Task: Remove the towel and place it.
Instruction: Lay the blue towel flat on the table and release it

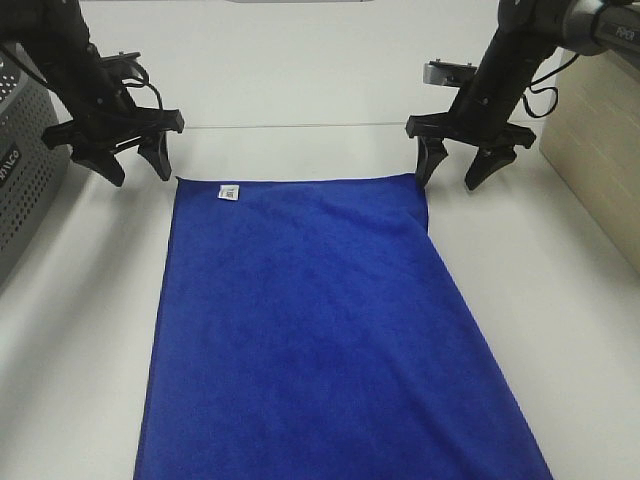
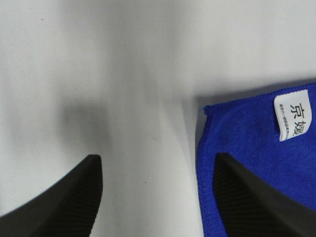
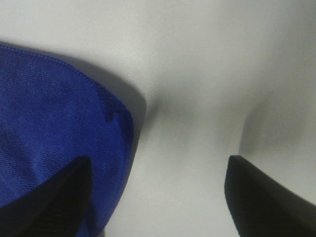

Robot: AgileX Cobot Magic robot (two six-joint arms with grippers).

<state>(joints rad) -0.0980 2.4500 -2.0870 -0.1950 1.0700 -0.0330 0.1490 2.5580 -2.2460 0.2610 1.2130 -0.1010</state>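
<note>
towel [image 1: 330,330] lies flat on the surface [image 1: 560,330], spread out, with its long axis running near-far. The near end runs out of the exterior view. The far edge runs left-right between the two arms, with the white tag [image 1: 229,192] at the far-left corner.

Key relation: each far corner sits at the inner finger of its own pincer.
- left pincer [image 1: 138,172]: jaws wide, nothing held. It is just left of and slightly beyond the tagged corner. In the wrist view one finger [image 2: 256,197] overlaps the towel's left hem and the other finger [image 2: 64,202] is over bare surface. The towel lies to its right and near side.
- right pincer [image 1: 450,180]: jaws wide, empty. Its inner finger [image 3: 54,197] is over the far-right corner and its outer finger [image 3: 266,197] is over bare surface. The towel lies to its left and near side. This corner looks slightly rolled or lifted.

Both arms are about equally near their corners, the right a touch closer. Both hover without contact, but I can't tell the height above the cloth from these views.

The grey basket [image 1: 25,170] is at far left, well apart from the towel.

My read: any corner pinch needs each pincer to shift slightly inward and toward the near side. The side hems run across the fingers' closing line, not along it.
</note>
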